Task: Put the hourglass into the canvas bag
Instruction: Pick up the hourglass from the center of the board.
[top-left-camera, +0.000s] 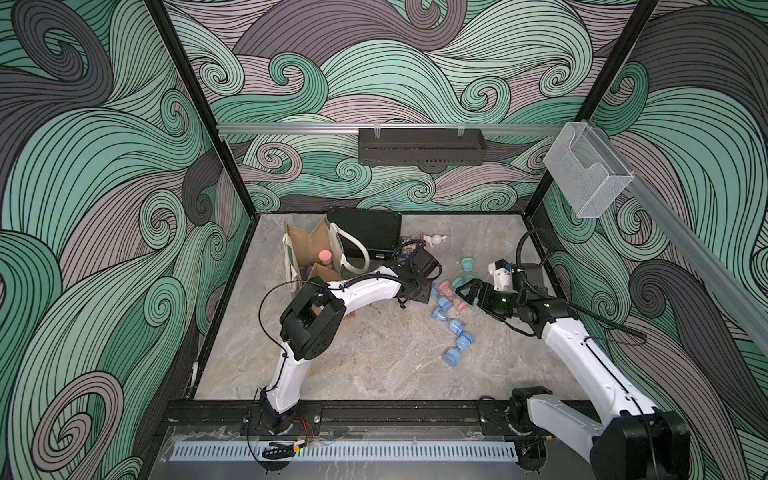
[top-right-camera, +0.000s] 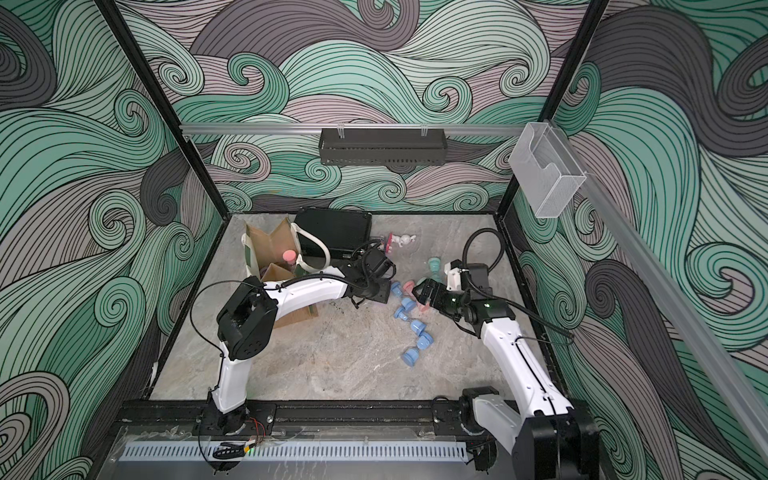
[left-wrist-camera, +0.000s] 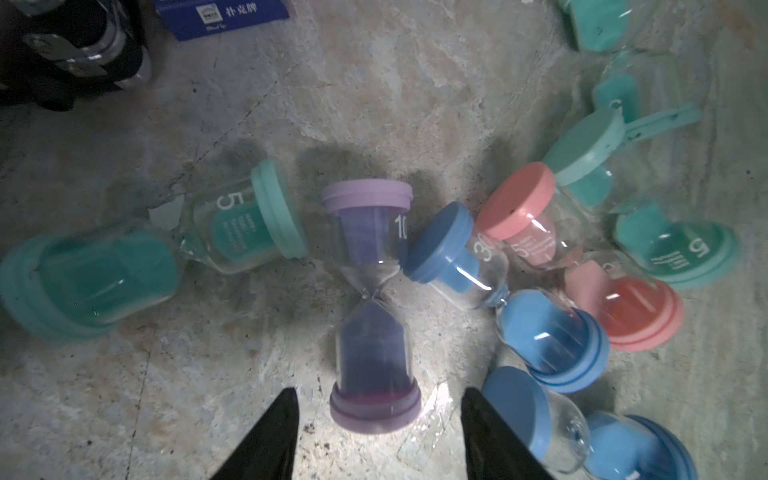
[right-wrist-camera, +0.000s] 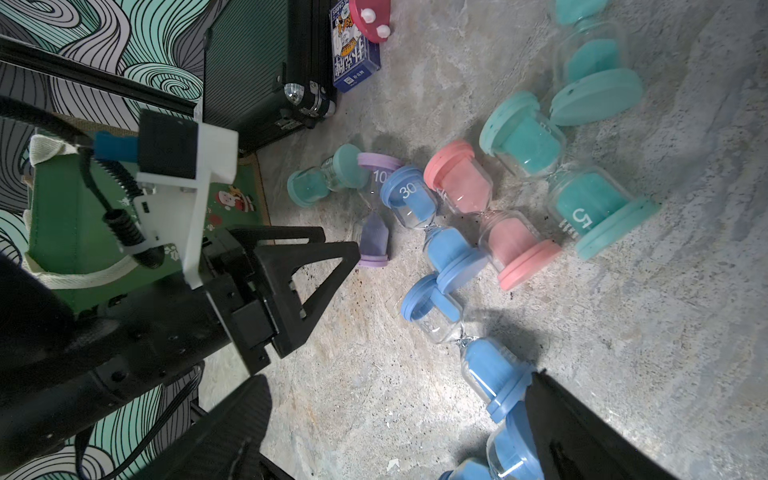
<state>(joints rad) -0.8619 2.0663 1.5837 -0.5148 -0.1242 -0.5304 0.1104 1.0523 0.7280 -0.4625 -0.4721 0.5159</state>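
Observation:
A purple hourglass (left-wrist-camera: 372, 307) lies on its side on the stone table. My left gripper (left-wrist-camera: 379, 395) is open, one black finger on each side of its near cap, and neither touches it. From the right wrist view the same hourglass (right-wrist-camera: 374, 237) lies just past the left fingers (right-wrist-camera: 332, 253). The canvas bag (top-left-camera: 307, 249) stands upright at the back left with a pink hourglass (top-left-camera: 325, 257) inside. My right gripper (right-wrist-camera: 397, 380) is open and empty over bare table, with one finger beside a blue hourglass (right-wrist-camera: 494, 374).
Several blue, pink and teal hourglasses (top-left-camera: 451, 328) lie scattered right of the purple one. Behind the bag is a flat black case (top-left-camera: 365, 232). A blue card box (right-wrist-camera: 353, 54) and a white rabbit figure (top-left-camera: 436, 240) are near it.

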